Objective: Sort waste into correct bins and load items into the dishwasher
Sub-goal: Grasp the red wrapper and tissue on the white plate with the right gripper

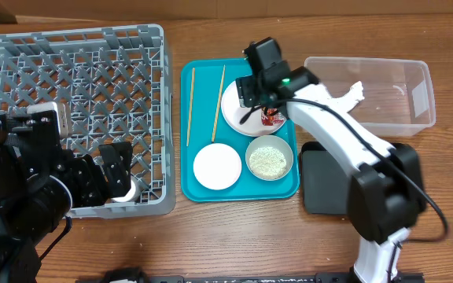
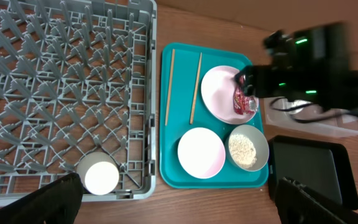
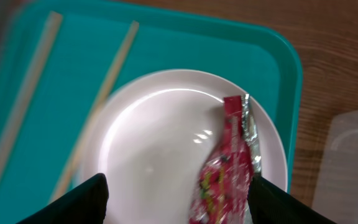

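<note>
Hovering low with jaws spread wide, the right gripper (image 3: 179, 183) straddles the red printed snack wrapper (image 3: 225, 165). One finger (image 3: 73, 205) is off to the wrapper's left over bare plate and the other is close by its right edge. Nothing is pinched yet, and the wrapper lies flat and free. It is likely lined up this way so the fingers can drop either side of the foil and close across its narrow width. The wrapper sits on the right half of the round pale pink plate (image 3: 148, 143), which rests at the back right of the flat teal plastic tray (image 3: 166, 34). Two thin wooden chopsticks (image 3: 104, 87) lie lengthwise on the tray left of the plate, apart from each other. At the tray's front are an empty small round white bowl (image 1: 217, 166) and, beside it, a small round grey bowl (image 1: 249, 153) holding loose white rice grains (image 1: 270, 159). Right of the tray is the clear plastic rectangular tub (image 1: 392, 98), with what looks like a crumpled white tissue (image 1: 355, 92) inside. The shallow black rectangular tray (image 1: 321, 185) is in front of it, partly under the arm. Both bins are near, so disposal should be a short carry, my guess. The left gripper (image 2: 179, 186) hangs with jaws wide, holding nothing, over the front edge of the large square grey plastic dish rack (image 2: 42, 74), probably parked clear of the right arm's work. The small white cup (image 2: 100, 176) stands in the rack near that edge, loaded already.
</note>
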Tool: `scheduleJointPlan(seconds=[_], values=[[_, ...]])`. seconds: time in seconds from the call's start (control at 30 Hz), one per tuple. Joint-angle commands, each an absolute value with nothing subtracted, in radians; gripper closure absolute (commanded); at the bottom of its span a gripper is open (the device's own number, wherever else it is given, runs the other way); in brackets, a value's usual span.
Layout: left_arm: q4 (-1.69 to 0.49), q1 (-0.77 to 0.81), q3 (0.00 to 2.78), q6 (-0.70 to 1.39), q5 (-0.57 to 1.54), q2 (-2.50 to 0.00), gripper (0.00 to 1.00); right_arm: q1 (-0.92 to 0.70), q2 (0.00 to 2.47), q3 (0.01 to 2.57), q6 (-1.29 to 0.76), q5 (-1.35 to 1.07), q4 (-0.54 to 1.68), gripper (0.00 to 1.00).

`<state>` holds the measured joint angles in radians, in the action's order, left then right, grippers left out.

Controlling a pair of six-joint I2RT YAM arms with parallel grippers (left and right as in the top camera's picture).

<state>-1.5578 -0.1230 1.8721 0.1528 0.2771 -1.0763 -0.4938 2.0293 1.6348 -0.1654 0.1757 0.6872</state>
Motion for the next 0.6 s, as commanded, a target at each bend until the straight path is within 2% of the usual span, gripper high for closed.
scheduleJointPlan(seconds=[0.0, 0.17, 0.4, 0.57], values=[[-1.560, -0.117, 1.882, 0.134, 0.281, -1.078, 0.00, -0.463, 2.128, 1.642, -0.126, 0.329, 0.650, 0.26], [-1.560, -0.117, 1.882, 0.134, 0.281, -1.078, 0.00, -0.424, 2.185, 1.642, -0.126, 0.295, 0.588, 0.26], [-1.560, -0.117, 1.882, 0.134, 0.281, -1.078, 0.00, -0.418, 2.193, 1.642, -0.127, 0.115, 0.623, 0.60], [-1.560, -0.117, 1.882, 0.134, 0.281, -1.078, 0.00, -0.424, 2.194, 1.642, -0.130, 0.113, 0.667, 0.71]])
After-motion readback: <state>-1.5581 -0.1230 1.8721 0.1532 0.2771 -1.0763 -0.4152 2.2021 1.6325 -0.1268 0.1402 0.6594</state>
